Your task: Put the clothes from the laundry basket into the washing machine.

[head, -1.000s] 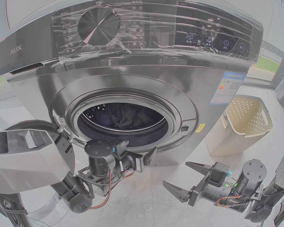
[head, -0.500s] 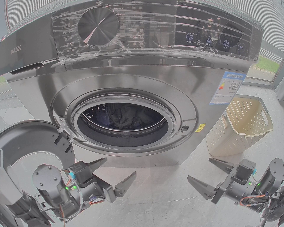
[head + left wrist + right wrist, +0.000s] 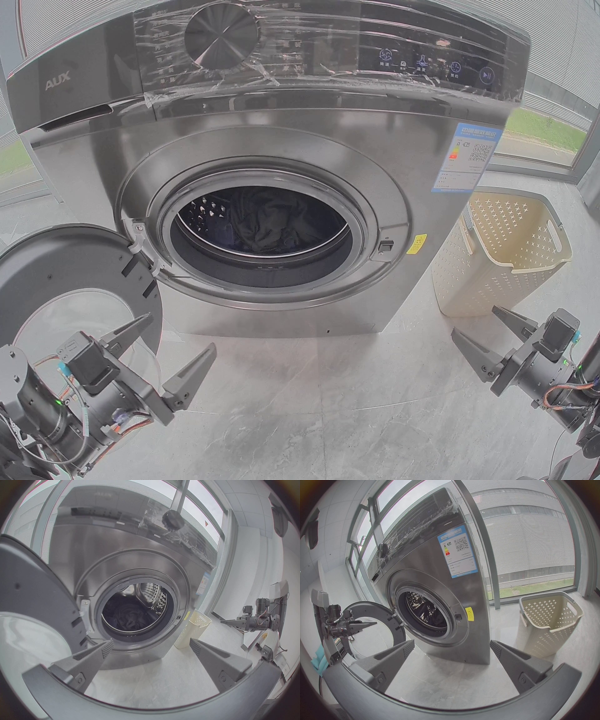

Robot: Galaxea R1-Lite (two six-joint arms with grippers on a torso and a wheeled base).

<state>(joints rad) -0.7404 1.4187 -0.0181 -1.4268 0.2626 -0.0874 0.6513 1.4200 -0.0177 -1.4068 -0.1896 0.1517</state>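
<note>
Hovering beside the open door [image 3: 56, 262], left hand [image 3: 180, 332] spread wide holding nothing, dark clothes [image 3: 269, 219] inside the washing machine [image 3: 281, 125] drum, laundry basket [image 3: 462, 275] on the floor just beside the machine, right hand [image 3: 476, 320] wide near the basket.

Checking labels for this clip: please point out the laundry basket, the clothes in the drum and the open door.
laundry basket [image 3: 462, 275], head view, its perforated side wall.
clothes [image 3: 275, 219], head view, middle of the dark heap in the drum.
door [image 3: 62, 256], head view, its grey upper frame.
</note>
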